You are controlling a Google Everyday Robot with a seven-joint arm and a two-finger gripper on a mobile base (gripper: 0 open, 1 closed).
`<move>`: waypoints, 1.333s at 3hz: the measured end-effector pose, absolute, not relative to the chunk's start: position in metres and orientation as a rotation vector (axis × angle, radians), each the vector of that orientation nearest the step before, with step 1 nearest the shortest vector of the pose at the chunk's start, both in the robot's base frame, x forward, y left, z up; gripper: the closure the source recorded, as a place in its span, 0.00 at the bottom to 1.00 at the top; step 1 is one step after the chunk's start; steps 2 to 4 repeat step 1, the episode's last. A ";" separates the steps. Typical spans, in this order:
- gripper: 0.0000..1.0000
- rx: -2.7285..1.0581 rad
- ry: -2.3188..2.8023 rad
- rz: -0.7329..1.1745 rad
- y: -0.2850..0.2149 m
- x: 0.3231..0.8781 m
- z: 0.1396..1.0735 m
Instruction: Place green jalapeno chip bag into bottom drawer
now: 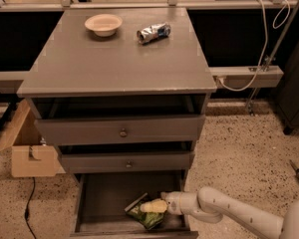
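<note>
Our gripper (pixel 152 206), pale and rounded, is open at the wrinkly green jalapeno chip bag (pixel 143 217), which we see lying on the flat grey floor of the open bottom drawer (pixel 104 198).

Green jalapeno chip bag (pixel 145 217): wrinkled green foil with pale print, seen crumpled low in the bottom drawer (pixel 105 198), toward its right front. The drawer is pulled out; it is grey with a plain flat inside. The gripper (pixel 153 206) is positioned inside the drawer, at the bag's top.
</note>
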State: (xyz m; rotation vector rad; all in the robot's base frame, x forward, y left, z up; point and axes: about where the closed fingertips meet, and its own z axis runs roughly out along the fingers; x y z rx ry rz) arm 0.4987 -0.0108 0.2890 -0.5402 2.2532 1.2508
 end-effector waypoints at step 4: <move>0.00 -0.471 2.197 1.135 -0.068 0.503 0.322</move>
